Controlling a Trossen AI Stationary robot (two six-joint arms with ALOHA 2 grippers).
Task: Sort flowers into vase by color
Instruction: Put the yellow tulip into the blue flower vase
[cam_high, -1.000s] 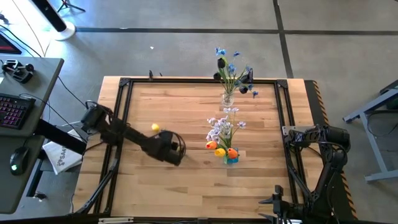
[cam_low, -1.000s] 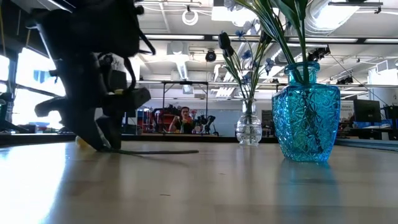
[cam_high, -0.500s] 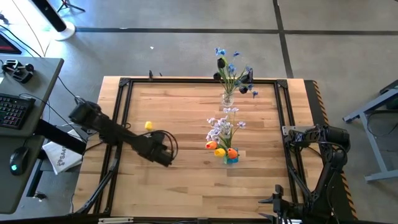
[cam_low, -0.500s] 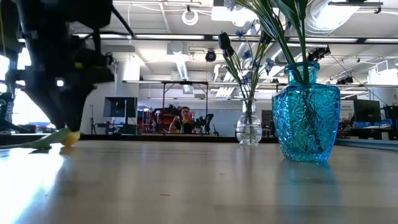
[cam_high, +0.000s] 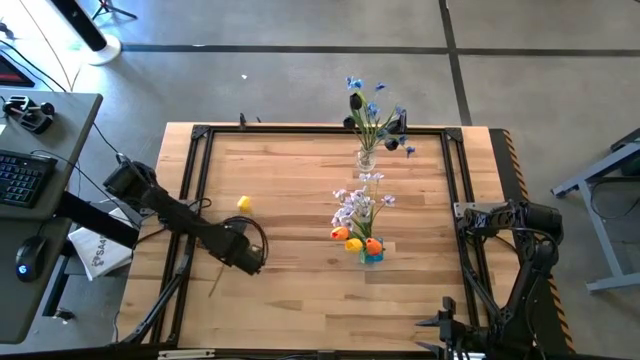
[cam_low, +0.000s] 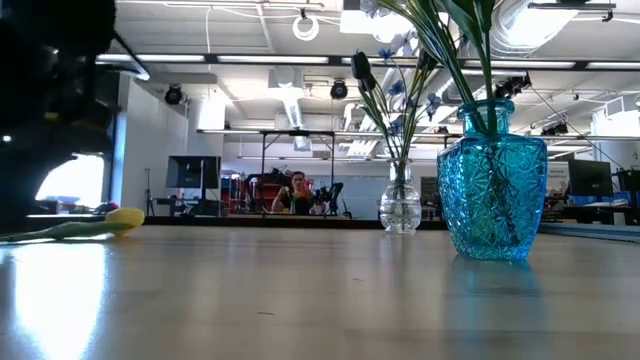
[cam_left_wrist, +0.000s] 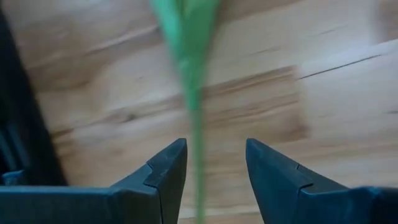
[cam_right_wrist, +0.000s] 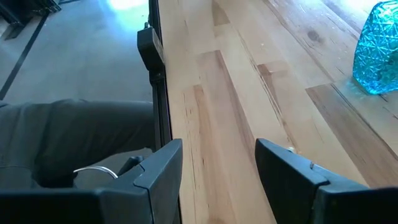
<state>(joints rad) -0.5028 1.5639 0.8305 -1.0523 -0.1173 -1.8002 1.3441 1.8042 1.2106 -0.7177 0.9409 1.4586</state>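
Note:
A yellow flower (cam_high: 243, 202) lies flat on the wooden table at the left; its head (cam_low: 125, 218) and green stem (cam_low: 55, 231) rest on the boards. My left gripper (cam_high: 246, 257) hangs over the stem, nearer the near edge than the head. It points down and is open, with a finger on either side of the stem (cam_left_wrist: 216, 162). A blue glass vase (cam_high: 372, 255) holds orange, yellow and lilac-white flowers. A clear vase (cam_high: 366, 160) holds blue and dark ones. My right gripper (cam_right_wrist: 219, 168) waits open at the table's right edge. My left gripper straddles the yellow flower's green stem (cam_left_wrist: 198, 134) from above, fingers pointing down and lying across it. The stem passes close by one finger (cam_left_wrist: 169, 168); whether it touches that finger I cannot tell. The flower lies on the table.
A black frame (cam_high: 190, 180) runs around the tabletop. The blue vase (cam_low: 493, 190) stands near the table's middle, the clear vase (cam_low: 400, 208) behind it toward the far edge. Bare boards lie between the yellow flower and the vases. A person (cam_low: 296, 192) is in the room beyond.
My left gripper has gone toward the table's left and near edges, risen a little and tipped more steeply down, its finger gap unchanged. The yellow flower has turned about: its stem swung from pointing near-right to near-left, while its head stayed almost in place.

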